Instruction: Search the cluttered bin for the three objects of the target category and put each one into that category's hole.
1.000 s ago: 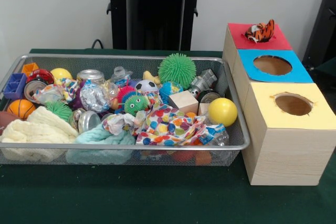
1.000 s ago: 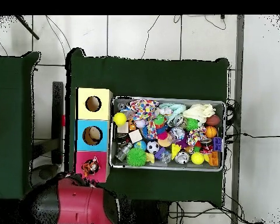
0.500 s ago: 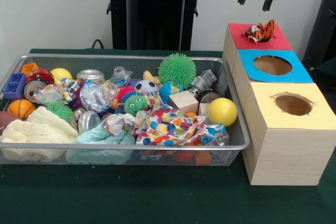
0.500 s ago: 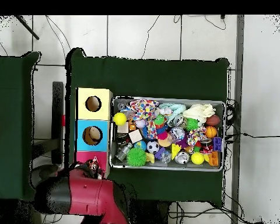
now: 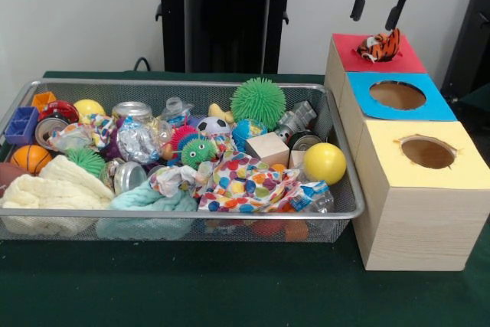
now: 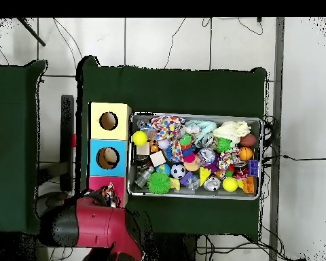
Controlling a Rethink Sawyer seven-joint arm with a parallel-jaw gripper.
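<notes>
The gripper (image 5: 376,11) hung above the red-topped box (image 5: 409,62) at the far right of the table, its two dark fingers (image 5: 357,4) spread apart with nothing between them. Directly below it a tiger toy (image 5: 380,46) lay slumped on that box's red top, over the place where the hole should be; the hole itself could not be seen, so the toy looked lodged on the opening and not dropped through. From overhead the arm's red body covered part of that box, with only a scrap of the toy (image 6: 106,196) showing at its edge.

The step in hand seemed to be getting this toy down the hole. To do it well, the gripper should come straight down over the toy's middle and press gently, or grasp it again and set it more squarely on the opening. A push from one side could roll it off the red top or toward the blue-topped box (image 5: 429,109) just beside it, on the near side.

The bin (image 5: 191,213) sat to the left, packed with balls, cans, blocks and a spotted cloth (image 5: 245,181). No other plush animal showed plainly in the clutter, so any still inside were probably buried under cloth.
</notes>
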